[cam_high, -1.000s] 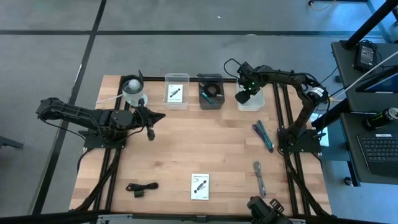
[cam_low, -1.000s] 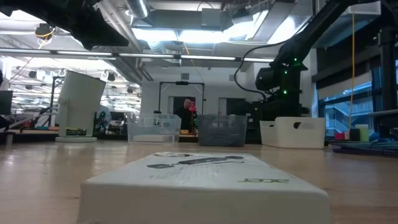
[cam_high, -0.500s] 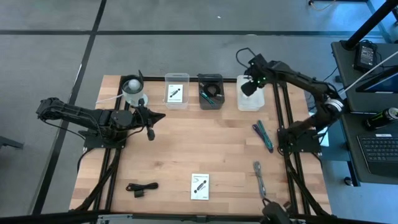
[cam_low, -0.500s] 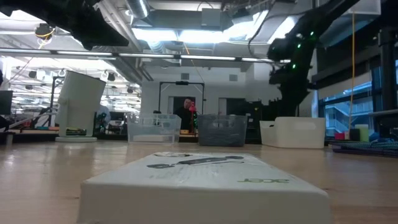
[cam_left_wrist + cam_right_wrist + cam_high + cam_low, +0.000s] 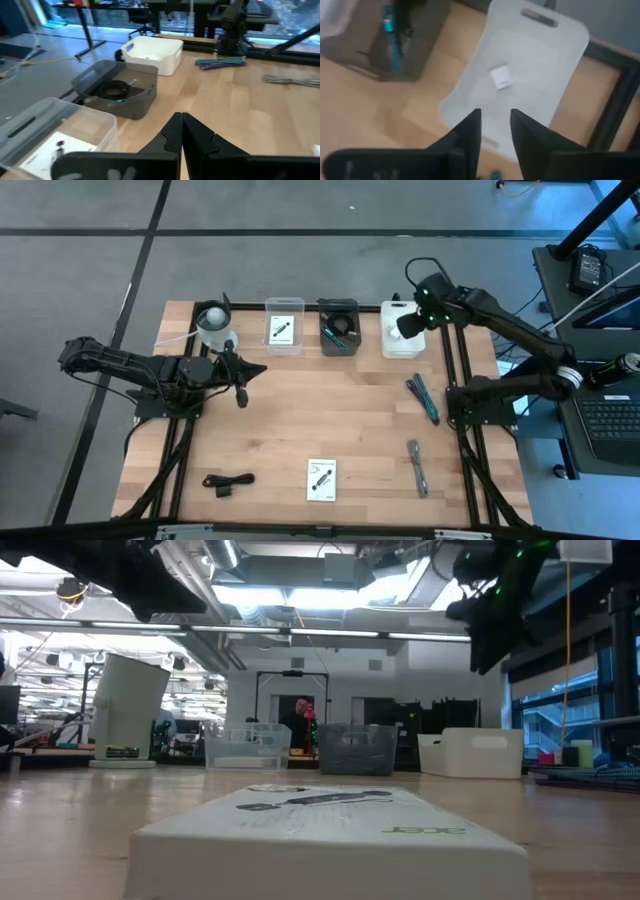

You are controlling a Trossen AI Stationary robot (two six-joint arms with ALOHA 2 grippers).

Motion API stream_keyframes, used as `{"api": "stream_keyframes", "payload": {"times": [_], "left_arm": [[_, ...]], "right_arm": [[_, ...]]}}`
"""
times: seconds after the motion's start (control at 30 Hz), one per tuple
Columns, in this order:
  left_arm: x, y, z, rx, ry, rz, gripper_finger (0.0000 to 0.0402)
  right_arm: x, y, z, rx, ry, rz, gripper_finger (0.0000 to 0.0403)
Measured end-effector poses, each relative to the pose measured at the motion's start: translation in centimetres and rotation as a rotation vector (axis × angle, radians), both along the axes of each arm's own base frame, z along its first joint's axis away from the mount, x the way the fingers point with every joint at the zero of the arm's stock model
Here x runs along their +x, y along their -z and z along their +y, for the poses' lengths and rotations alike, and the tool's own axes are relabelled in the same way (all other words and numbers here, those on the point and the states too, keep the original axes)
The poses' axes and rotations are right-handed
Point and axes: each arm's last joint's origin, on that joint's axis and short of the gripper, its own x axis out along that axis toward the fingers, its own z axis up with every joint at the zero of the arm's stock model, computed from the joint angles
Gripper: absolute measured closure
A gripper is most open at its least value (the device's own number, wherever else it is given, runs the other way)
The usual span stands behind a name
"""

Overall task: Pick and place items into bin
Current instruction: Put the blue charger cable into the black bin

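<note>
Now we see the right gripper [image 5: 406, 327] above the white bin [image 5: 403, 346], fingers apart, empty; a small white block [image 5: 500, 77] lies inside. Left gripper [image 5: 241, 392] clenched, idle. Card [image 5: 321, 479] and cables [image 5: 228, 481] wait on the tabletop [image 5: 330, 415].

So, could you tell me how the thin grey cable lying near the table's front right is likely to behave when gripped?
The thin grey cable looks slender and bent, so it would probably flop and dangle. It lies flat, so it likely won't roll.
</note>
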Motion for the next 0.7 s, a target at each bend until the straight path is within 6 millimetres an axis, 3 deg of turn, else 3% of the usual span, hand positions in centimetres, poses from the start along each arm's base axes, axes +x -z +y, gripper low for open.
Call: {"api": "stream_keyframes", "payload": {"times": [0.27, 0.43, 0.7], "left_arm": [[0.1, 0.0, -0.3, -0.029, 0.094, 0.005, 0.04], [0.1, 0.1, -0.4, -0.045, 0.144, 0.007, 0.04], [0.1, 0.1, -0.6, -0.056, 0.193, 0.011, 0.04]], "right_arm": [[1.8, -0.8, 5.4, 0.07, -0.045, -0.069, 0.0396], [3.4, -0.6, 8.7, 0.059, -0.053, -0.067, 0.0392], [3.8, -0.3, 12.2, 0.053, -0.049, -0.059, 0.0397]]}}
